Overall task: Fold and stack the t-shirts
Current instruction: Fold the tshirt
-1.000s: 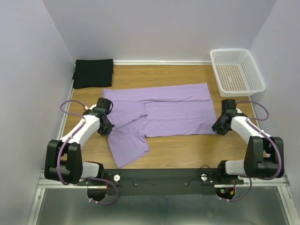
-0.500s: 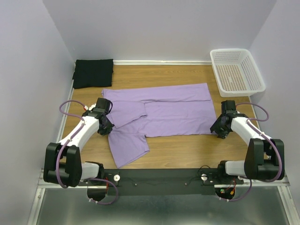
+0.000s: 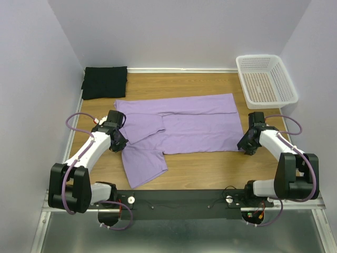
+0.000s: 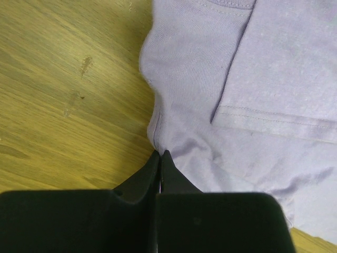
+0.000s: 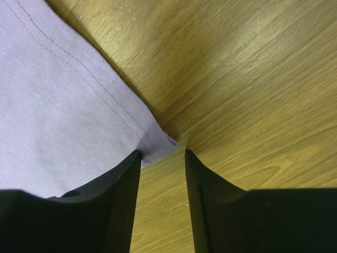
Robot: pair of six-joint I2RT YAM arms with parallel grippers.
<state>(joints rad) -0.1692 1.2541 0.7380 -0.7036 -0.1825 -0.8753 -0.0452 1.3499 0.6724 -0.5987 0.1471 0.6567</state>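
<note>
Because the counter (image 3: 210, 168) is the biggest thing, we start there. It is brown wood with walls (image 3: 31, 79) close on three sides.

The purple shirt (image 3: 195, 126) lies partly folded across the middle and covers most of the wood. One part of it sticks out toward us at the near left.

The white basket (image 3: 258, 57) sits in the far right corner, close to the shirt. The black shirt (image 3: 105, 81) is a small folded pile in the far left corner, near the purple shirt's far left tip.

The left claw (image 4: 159, 158) has its fingers pressed together on the shirt's left edge, and the cloth bunches up at its tip. The right claw (image 5: 162, 155) has its fingers apart. The shirt's near right corner lies just between them, not pinched yet.

We think this is the grabbing step, before the next fold of the purple shirt. Next, the right claw needs to close on that little corner without pushing it away. Then both claws should lift together so the cloth stays even.

Bare wood shows along the far side and the near side, so there is room to carry the near edge over. The walls and the black shirt are the things to stay away from.
</note>
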